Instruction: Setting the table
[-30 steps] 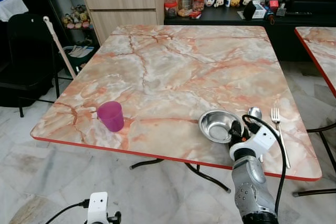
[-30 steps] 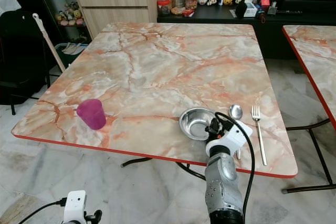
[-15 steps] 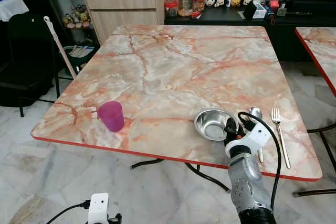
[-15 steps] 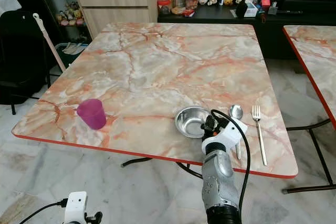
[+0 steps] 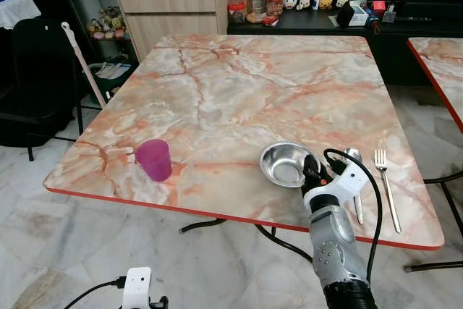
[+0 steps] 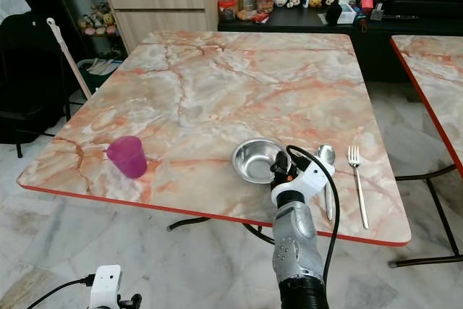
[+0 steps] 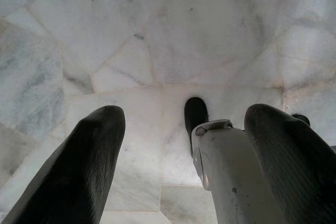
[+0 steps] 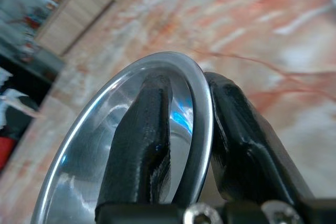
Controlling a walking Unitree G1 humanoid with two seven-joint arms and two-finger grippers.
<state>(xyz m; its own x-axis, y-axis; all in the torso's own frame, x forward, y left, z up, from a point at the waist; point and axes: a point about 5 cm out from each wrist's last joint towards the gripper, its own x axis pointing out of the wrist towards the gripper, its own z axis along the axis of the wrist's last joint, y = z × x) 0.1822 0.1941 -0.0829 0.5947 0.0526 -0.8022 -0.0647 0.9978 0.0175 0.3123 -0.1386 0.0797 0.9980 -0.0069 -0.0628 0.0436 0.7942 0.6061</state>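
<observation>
No writing or brand marks are legible on anything you have in view. Your right gripper (image 5: 312, 171) has its jaws closed on the near-right rim of the steel bowl (image 5: 283, 163), one finger inside, one outside, as the right wrist view shows. The bowl is round, polished, shallow, mouth up, and is held just above the marble-patterned desk (image 5: 239, 99) near its front edge. Just right of it lie a spoon (image 5: 354, 179) and a fork (image 5: 385, 186), parallel, long axes running front to back, heads pointing away from you. A magenta cup (image 5: 153, 159) stands upright well to the left. Your left gripper (image 7: 178, 161) hangs over the tiled floor (image 7: 157, 40), jaws spread apart, holding nothing.
</observation>
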